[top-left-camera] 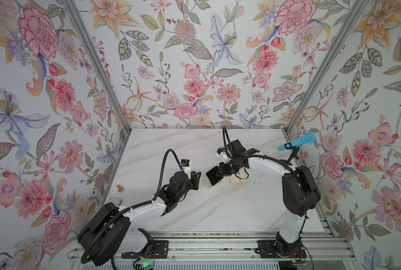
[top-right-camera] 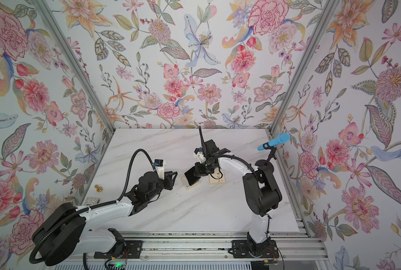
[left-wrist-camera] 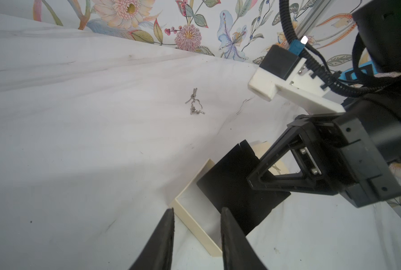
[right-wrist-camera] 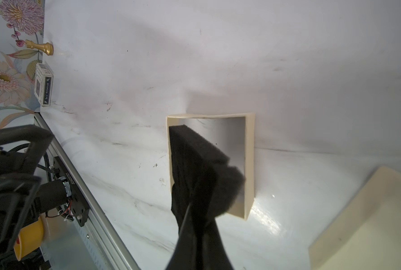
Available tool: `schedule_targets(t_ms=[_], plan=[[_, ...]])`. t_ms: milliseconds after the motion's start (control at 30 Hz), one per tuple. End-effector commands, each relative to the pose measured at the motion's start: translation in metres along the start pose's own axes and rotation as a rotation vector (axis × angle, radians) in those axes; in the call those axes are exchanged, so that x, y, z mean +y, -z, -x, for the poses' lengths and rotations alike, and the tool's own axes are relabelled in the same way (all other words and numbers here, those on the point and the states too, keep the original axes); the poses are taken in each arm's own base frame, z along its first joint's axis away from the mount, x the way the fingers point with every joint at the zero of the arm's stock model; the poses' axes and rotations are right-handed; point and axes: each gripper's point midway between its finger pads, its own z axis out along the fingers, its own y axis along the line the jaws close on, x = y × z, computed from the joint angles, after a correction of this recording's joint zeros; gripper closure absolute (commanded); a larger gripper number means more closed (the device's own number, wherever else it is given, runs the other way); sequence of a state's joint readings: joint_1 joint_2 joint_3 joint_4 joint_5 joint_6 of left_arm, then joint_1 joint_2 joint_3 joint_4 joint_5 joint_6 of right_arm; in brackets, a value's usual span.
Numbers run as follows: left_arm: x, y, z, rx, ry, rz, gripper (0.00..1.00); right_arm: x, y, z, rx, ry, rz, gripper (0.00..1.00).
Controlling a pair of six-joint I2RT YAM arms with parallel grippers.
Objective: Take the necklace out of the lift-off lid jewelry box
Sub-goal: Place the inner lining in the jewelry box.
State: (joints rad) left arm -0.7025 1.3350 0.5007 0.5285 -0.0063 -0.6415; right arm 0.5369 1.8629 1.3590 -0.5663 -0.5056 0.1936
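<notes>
Big marble table (top-left-camera: 194,210) with both arms reaching into the middle. The right gripper (top-left-camera: 220,173) is clenched on the black foam lining (left-wrist-camera: 232,187), holding it tilted over the open jewelry box (left-wrist-camera: 194,222), so the cream tray looks bare inside. The left gripper (left-wrist-camera: 197,210) has its jaws parted with nothing in them and sits just beside the tray's wall. The lid (top-left-camera: 239,180) lies flat on the marble next to the tray, under the right arm. A gold chess piece (right-wrist-camera: 39,46) stands by the left wall. And the necklace (left-wrist-camera: 194,102) is out of the box, bunched on bare marble, well apart from the tray, out toward the flowery wall.
</notes>
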Motion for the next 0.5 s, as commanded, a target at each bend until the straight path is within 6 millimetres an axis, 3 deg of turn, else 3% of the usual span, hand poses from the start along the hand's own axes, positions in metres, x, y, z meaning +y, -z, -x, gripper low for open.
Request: schedule_targets(t_ms=[0, 467], plan=[[-0.012, -0.007, 0.012, -0.027, -0.025, -0.045, 0.65, -0.001, -0.005, -0.005, 0.044, 0.027, -0.018, 0.95], [-0.023, -0.029, -0.005, 0.020, -0.021, -0.106, 0.67, 0.003, -0.021, 0.005, 0.061, 0.027, 0.003, 0.95]])
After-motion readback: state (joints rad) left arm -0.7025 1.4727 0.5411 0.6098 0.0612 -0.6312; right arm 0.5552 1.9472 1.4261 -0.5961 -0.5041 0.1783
